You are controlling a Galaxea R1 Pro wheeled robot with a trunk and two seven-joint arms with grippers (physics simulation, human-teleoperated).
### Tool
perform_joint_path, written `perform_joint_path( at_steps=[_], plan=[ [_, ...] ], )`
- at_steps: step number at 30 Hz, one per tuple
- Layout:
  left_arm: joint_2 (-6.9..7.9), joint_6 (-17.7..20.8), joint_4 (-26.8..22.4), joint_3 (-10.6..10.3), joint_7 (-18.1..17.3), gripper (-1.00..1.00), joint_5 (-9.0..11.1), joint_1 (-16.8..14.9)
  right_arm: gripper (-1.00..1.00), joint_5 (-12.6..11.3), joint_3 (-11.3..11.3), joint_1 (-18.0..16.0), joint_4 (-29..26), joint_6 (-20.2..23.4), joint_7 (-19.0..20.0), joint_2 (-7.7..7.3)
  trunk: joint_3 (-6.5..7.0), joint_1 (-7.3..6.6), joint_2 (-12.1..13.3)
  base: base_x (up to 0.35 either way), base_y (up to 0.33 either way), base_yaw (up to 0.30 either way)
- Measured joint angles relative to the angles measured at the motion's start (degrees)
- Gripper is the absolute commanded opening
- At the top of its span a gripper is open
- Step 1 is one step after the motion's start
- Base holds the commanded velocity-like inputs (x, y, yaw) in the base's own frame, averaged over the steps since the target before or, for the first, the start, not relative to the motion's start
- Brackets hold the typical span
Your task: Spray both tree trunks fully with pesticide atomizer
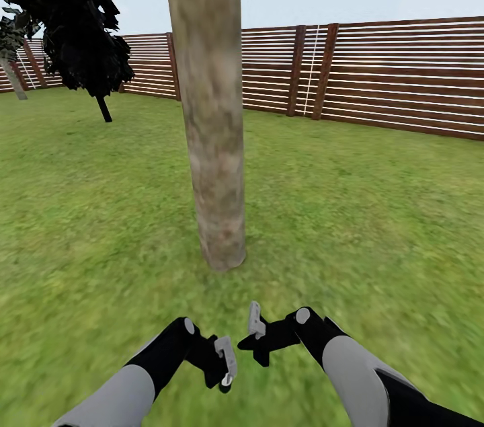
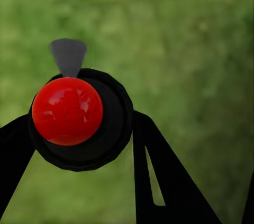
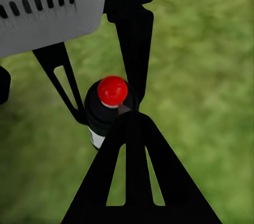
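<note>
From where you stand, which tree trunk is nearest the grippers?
The thick bare grey-brown tree trunk rising from the grass straight ahead of both grippers. The dark leafy tree stands far back toward the fence, and a pale trunk lies farther still.

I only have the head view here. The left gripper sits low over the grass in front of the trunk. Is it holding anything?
Observer: Yes. The left gripper is shut on a black round-bodied pesticide atomizer with a red ball cap.
Operator: Any nozzle visible?
Observer: A grey wedge-shaped nozzle sticks out beside the cap.
Operator: And the right gripper?
Observer: The right gripper is shut on nothing, with its tips near the atomizer.
</note>
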Motion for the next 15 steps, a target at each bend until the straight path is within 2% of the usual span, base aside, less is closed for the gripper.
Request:
perform_joint_path(
  at_steps=[1, 6, 15],
  plan=[
    [-0.03, -0.06, 0.0, 0.09, -0.08, -1.0, 0.03, -0.01, -1.0, 0.0, 0.0, 0.0, 0.0, 0.0, 0.0, 0.0, 0.0, 0.0, 0.0, 0.0, 0.0, 0.0],
    [-0.03, -0.59, 0.08, 0.18, -0.19, -1.0, 2.86, 0.07, -1.0, 0.0, 0.0, 0.0, 0.0, 0.01, 0.0, 0.0, 0.0, 0.0, 0.0, 0.0, 0.0, 0.0],
    [0.05, -0.76, 0.09, 0.25, -0.43, -1.0, 3.25, 0.07, -1.0, 0.0, 0.0, 0.0, 0.0, 0.0, 0.0, 0.0, 0.0, 0.0, 0.0, 0.0, 0.0, 0.0]
  ],
)
